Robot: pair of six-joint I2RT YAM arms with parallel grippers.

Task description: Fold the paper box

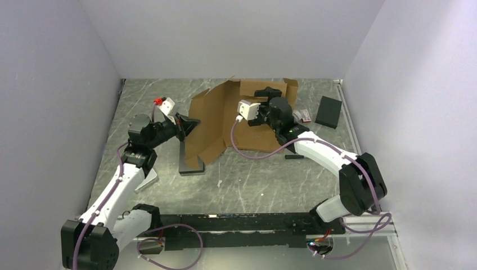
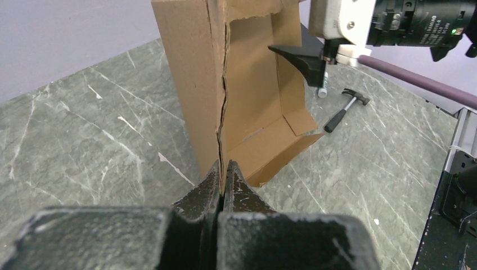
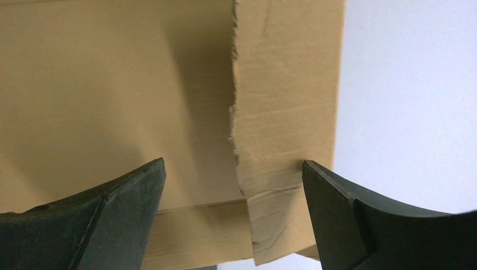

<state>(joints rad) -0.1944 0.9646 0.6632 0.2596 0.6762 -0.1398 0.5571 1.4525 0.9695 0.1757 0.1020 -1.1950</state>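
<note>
Two arms, one sheet. At left, the left gripper [image 2: 224, 188] was clenched on the near left edge of the paper box [image 1: 222, 118], pinching the raised side panel where a ragged crease ran up from its tips. The paper box sat on the bench [image 1: 264, 180] toward the far wall, half-formed, with its left panel up and its base flat. Its long axis ran left to right between the arms. At right, the right gripper [image 3: 233, 163] was released, jaws spread wide and facing a torn-edged far wall flap. The flap lay straight ahead and touched the right jaw's tip. Judgement: the right arm was nearer that flap, so the coming fold likely depended on it.
</note>
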